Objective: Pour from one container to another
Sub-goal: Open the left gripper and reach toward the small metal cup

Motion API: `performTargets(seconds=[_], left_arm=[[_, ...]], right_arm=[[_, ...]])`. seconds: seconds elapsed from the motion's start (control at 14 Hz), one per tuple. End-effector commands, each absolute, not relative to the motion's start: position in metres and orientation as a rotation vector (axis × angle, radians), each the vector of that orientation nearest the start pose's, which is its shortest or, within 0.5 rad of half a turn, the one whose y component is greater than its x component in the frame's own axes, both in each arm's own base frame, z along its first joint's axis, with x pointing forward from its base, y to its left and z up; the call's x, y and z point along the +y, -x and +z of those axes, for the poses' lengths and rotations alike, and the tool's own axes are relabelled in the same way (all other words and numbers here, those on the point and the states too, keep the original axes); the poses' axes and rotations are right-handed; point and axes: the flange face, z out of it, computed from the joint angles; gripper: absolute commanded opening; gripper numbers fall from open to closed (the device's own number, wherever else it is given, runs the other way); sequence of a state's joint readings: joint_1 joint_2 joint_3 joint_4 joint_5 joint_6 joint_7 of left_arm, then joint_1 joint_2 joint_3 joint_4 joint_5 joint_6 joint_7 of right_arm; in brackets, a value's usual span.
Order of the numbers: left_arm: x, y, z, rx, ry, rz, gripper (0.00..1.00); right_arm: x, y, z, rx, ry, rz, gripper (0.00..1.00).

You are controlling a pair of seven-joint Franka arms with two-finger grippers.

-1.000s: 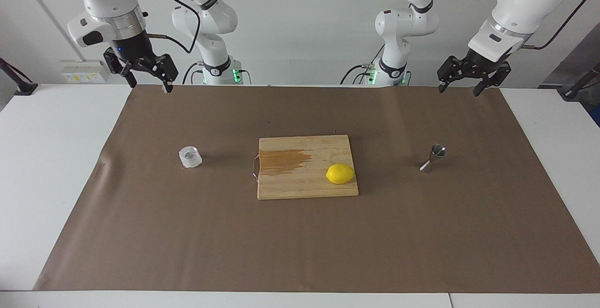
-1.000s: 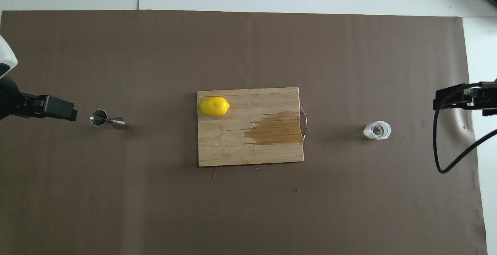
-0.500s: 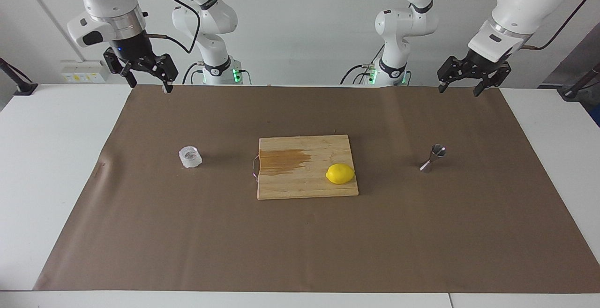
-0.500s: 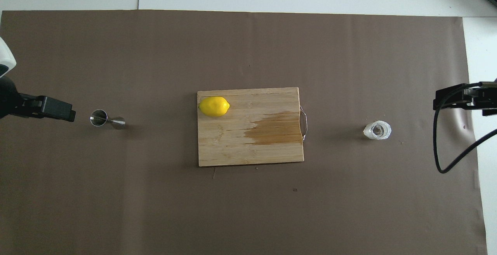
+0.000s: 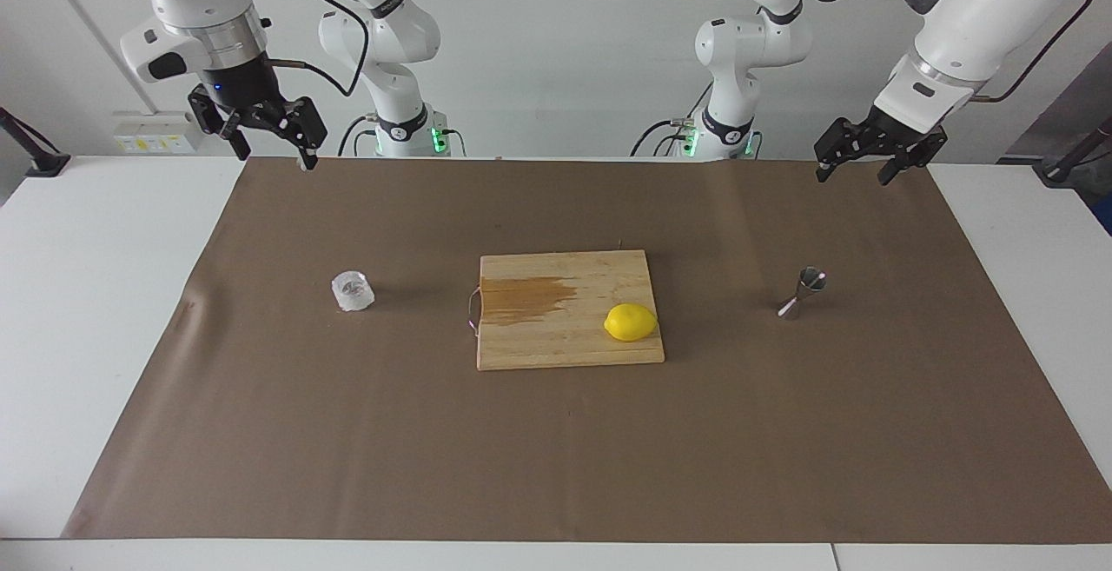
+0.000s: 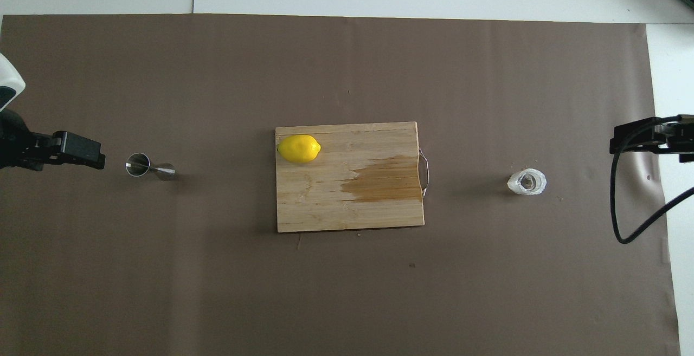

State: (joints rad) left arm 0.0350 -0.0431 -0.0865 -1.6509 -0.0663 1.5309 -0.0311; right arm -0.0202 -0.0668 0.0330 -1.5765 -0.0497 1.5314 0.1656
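The clear faceted cup (image 5: 352, 290) stands on the brown mat toward the right arm's end; it also shows in the overhead view (image 6: 527, 181). The steel jigger (image 5: 803, 293) stands upright on the mat toward the left arm's end, also in the overhead view (image 6: 142, 165). My right gripper (image 5: 272, 154) hangs open and empty high over the mat's edge at its own end, well apart from the cup. My left gripper (image 5: 854, 175) hangs open and empty high over the mat's edge at its end, apart from the jigger.
A wooden cutting board (image 5: 556, 336) with a dark wet stain lies mid-table between cup and jigger. A yellow lemon (image 5: 631, 322) rests on it toward the jigger. The brown mat (image 5: 556, 449) covers most of the white table.
Both grippers have stayed almost in place up in the air. Cup, jigger, lemon and board have not moved.
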Motion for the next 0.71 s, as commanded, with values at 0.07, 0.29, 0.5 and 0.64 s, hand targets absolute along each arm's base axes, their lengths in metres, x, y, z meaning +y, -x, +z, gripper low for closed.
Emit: performTargets(seconds=[0.07,0.29,0.5,0.64], left_arm=[[0.009,-0.559,0.567,-0.416,3.258,0.193,1.0],[0.037,-0.564,0.534,-0.894,3.202,0.297,1.0],[0.075,-0.552,0.496,-1.438,3.141,0.467,1.0],[0.095,-0.537,0.478,-1.764,3.058,0.541,1.0]], right_arm=[[-0.001,-0.524,0.66,0.223,3.155,-0.036,1.0],[-0.002,-0.522,0.663,0.225,3.154,-0.043,1.0],[-0.013,-0.522,0.663,0.259,3.151,-0.046,1.0],[-0.009,-0.521,0.665,0.249,3.152,-0.051,1.0]])
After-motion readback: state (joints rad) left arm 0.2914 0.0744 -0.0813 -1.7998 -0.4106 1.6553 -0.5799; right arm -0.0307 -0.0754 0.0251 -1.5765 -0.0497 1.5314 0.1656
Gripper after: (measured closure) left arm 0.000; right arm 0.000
